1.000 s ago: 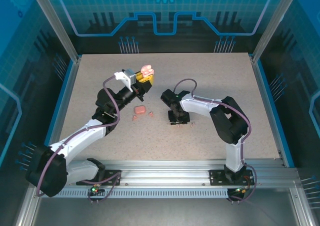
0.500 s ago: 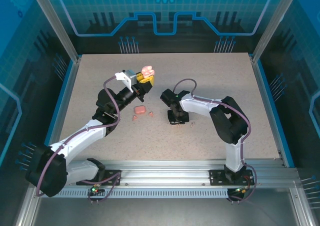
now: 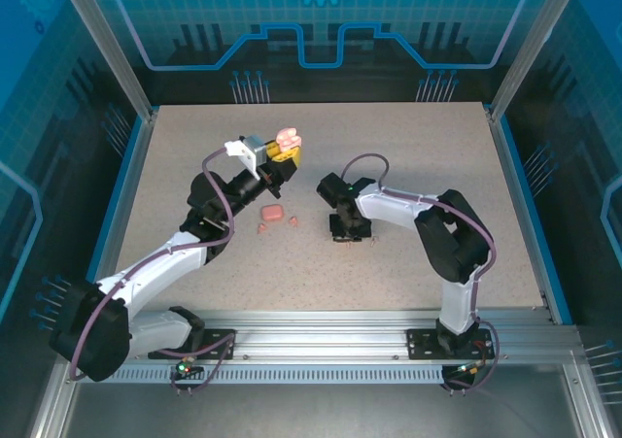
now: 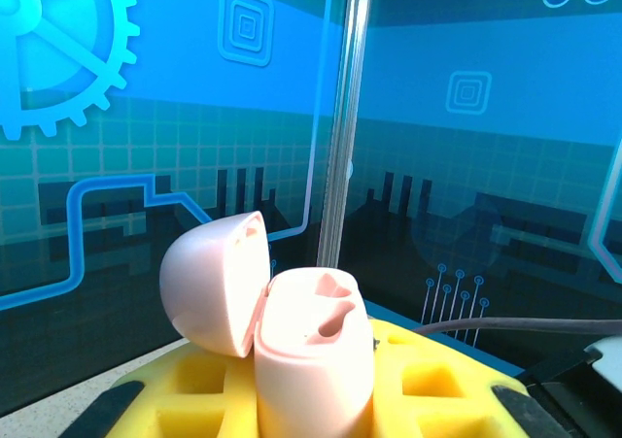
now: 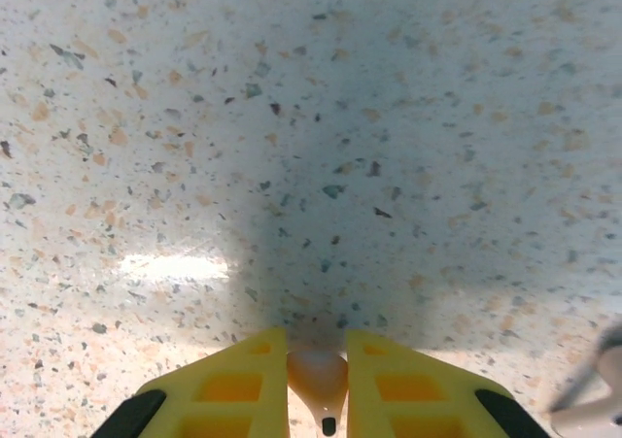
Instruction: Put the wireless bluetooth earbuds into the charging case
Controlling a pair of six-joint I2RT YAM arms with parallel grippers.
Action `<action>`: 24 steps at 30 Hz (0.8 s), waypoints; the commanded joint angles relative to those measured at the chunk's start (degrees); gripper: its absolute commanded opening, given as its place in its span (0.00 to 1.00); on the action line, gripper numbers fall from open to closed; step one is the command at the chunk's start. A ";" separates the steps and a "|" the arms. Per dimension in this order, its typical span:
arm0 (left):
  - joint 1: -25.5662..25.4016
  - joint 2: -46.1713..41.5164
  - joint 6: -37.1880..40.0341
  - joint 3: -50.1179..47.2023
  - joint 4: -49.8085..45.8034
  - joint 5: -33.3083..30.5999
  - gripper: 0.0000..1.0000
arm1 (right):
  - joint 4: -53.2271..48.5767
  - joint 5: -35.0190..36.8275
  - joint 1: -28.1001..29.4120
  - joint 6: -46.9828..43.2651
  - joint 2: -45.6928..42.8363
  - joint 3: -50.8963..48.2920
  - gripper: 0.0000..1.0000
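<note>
My left gripper (image 3: pixel 282 152) is raised over the far middle of the table, shut on a pale pink charging case (image 4: pixel 313 355). The case stands upright between the yellow fingers (image 4: pixel 437 385) with its lid (image 4: pixel 212 285) swung open to the left and two bare sockets showing. My right gripper (image 3: pixel 350 234) points straight down at the tabletop. In the right wrist view its yellow fingers (image 5: pixel 228 389) are around a small pale pink earbud (image 5: pixel 317 374), with its stem towards the camera, just above the speckled surface.
A coral-orange case (image 3: pixel 272 212) lies on the table between the arms, with two small coral earbuds (image 3: pixel 262 227) (image 3: pixel 292 221) beside it. A blurred pale object (image 5: pixel 593 404) sits at the right wrist view's lower right edge. Blue walls ring the table.
The right gripper's fingers have come closer together around the pale pink earbud, and that arm has shifted slightly right. The left arm has held still with the case.
</note>
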 commanded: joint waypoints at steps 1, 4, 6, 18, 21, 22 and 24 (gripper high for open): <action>-0.47 0.15 1.71 -0.11 1.77 0.19 0.00 | -0.37 1.25 -0.79 0.54 -5.38 -0.64 0.17; -0.60 0.37 2.30 0.04 2.22 0.64 0.00 | -0.33 1.82 -1.14 0.16 -10.28 -0.63 0.17; -0.63 0.49 2.82 0.30 2.26 1.13 0.00 | -0.54 2.47 -1.53 -0.43 -14.00 -0.01 0.17; -1.63 3.82 5.61 1.69 4.20 5.33 0.00 | -1.90 4.58 -5.98 -9.40 -30.98 14.45 0.17; -2.26 5.26 5.61 2.40 4.94 5.89 0.00 | -0.02 4.07 -6.35 -12.66 -32.37 19.40 0.18; -2.56 5.76 5.90 2.67 4.86 6.20 0.00 | 0.98 3.50 -6.33 -13.63 -32.57 20.66 0.18; -3.27 6.49 6.66 3.46 4.88 6.28 0.00 | 3.14 2.03 -6.34 -15.13 -32.99 22.39 0.18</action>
